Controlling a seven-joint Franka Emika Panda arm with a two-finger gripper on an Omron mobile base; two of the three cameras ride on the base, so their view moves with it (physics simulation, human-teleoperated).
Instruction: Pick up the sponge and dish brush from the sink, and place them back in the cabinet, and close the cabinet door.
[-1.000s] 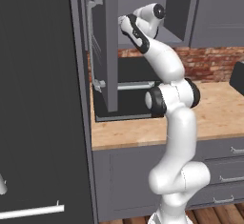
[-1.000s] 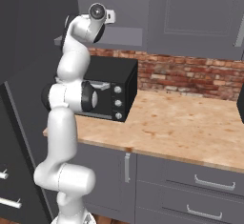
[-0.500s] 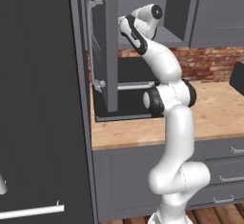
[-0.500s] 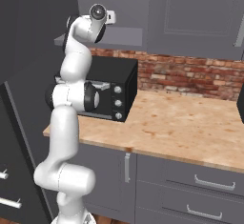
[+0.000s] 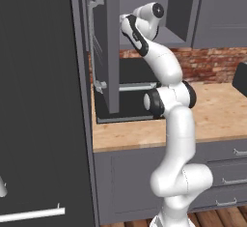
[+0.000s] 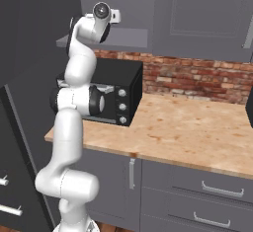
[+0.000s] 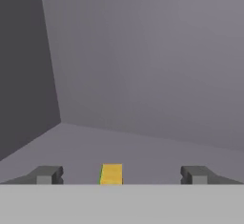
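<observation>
In the hand view my gripper (image 7: 119, 174) is open inside the cabinet (image 7: 152, 66), its two fingertips (image 7: 47, 174) far apart just above the grey shelf. The sponge (image 7: 111, 174), yellow with a green edge, lies on the shelf between the tips, touching neither. In the left base view the arm reaches up, with the hand (image 5: 128, 24) behind the open cabinet door (image 5: 110, 52), whose silver bar handle (image 5: 98, 42) faces left. The right base view shows the hand (image 6: 101, 16) at the cabinet's shelf (image 6: 133, 37). The dish brush and the sink are out of view.
A black toaster oven (image 6: 116, 95) stands on the wood-grain counter (image 6: 197, 127) under the cabinet, close to the arm's elbow. A tall dark unit (image 5: 38, 100) fills the left. A brick backsplash (image 6: 197, 75) runs behind, and grey drawers (image 6: 207, 191) sit below the counter.
The arm holds almost the same raised pose at the cabinet. Nothing else in the base views has shifted.
</observation>
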